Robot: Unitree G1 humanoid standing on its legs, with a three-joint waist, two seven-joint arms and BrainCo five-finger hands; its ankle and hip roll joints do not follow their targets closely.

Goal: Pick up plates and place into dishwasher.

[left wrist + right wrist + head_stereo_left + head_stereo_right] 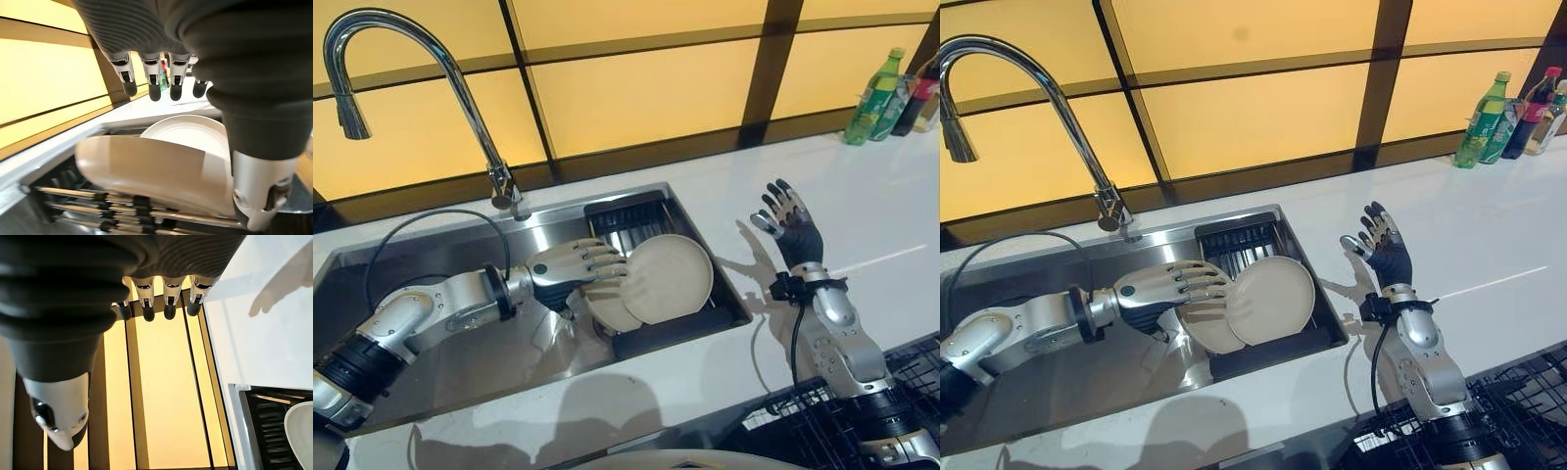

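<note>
Plates (668,279), two cream rounds, lean overlapping on a dark rack (636,220) at the sink's (431,259) right end. They look stiff, smooth, probably slippery and breakable; the raised rim seems the best place to pinch. Left hand (570,268) reaches over the nearer plate (146,169) with fingers extended, nothing clasped. Right hand (790,223) hovers spread and empty above the white counter (881,206).

The nearer plate (607,304) is partly covered by the left hand (570,269) and by the plate in front (668,279). The dish rack (636,220) lies mostly beneath them. The dishwasher basket (911,382) is cut by the frame edge.
</note>
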